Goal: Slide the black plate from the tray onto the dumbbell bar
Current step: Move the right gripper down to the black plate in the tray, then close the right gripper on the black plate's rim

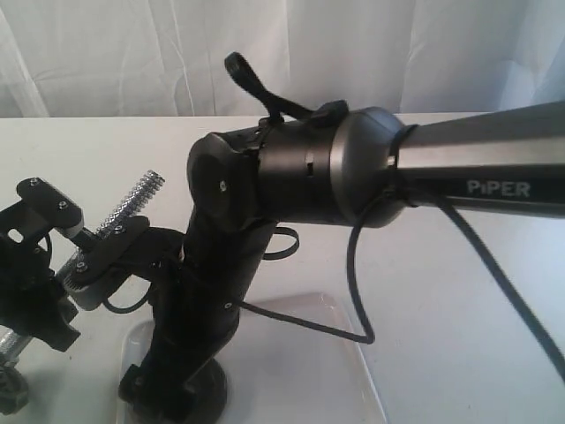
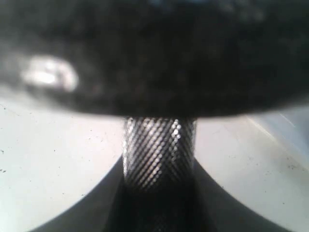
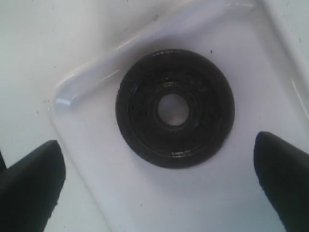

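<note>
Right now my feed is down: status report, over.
Right gripper open over black plate, flat in white tray. Left gripper shut on knurled dumbbell bar. Nothing in the way.

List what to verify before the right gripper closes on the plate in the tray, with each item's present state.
1. Plate lies flat in the tray: ok.
2. Right gripper open, fingers on either side of the plate: ok.
3. Fingers apart from the plate, not pushing it: ok.
4. Fingers low enough to catch the plate's rim: cannot tell.
5. Left gripper shut on the bar: ok.
6. Bar's threaded end bare and pointing up: ok.
</note>
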Robot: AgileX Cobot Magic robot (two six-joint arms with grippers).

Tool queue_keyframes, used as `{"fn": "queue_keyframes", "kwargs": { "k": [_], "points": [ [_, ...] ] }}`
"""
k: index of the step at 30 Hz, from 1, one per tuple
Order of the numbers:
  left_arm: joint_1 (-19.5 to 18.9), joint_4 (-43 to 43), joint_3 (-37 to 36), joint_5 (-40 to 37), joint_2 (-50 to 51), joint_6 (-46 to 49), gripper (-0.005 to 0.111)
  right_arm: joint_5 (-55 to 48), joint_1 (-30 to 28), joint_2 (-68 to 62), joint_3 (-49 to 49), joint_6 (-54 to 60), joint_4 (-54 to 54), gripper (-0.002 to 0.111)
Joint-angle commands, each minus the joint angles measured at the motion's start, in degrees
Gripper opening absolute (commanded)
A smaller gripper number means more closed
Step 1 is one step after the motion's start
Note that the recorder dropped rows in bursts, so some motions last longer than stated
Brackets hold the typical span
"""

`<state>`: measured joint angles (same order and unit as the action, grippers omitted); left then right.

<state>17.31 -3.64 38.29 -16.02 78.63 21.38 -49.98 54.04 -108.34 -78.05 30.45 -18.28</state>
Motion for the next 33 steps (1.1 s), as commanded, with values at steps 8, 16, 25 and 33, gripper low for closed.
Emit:
{"fn": "queue_keyframes", "kwargs": {
  "k": [8, 16, 25, 33],
  "points": [
    [0.0, -1.4, 1.5, 5.4, -2.7, -1.0, 0.0, 3.9, 1.9, -4.9, -2.8, -1.2, 0.5, 0.105],
    [0.0, -1.4, 1.5, 5.5, -2.7, -1.3, 0.0, 3.9, 1.9, -7.1, -2.8, -1.4, 0.4, 0.105],
    [0.0, -1.4, 1.5, 5.5, -2.7, -1.7, 0.0, 4.3, 2.9, -7.2, -2.8, -4.3, 1.6, 0.105],
    [0.0, -1.4, 1.5, 5.5, -2.7, -2.1, 0.0, 4.9, 4.2, -7.2, -2.8, -9.5, 6.3, 0.105]
  ]
}}
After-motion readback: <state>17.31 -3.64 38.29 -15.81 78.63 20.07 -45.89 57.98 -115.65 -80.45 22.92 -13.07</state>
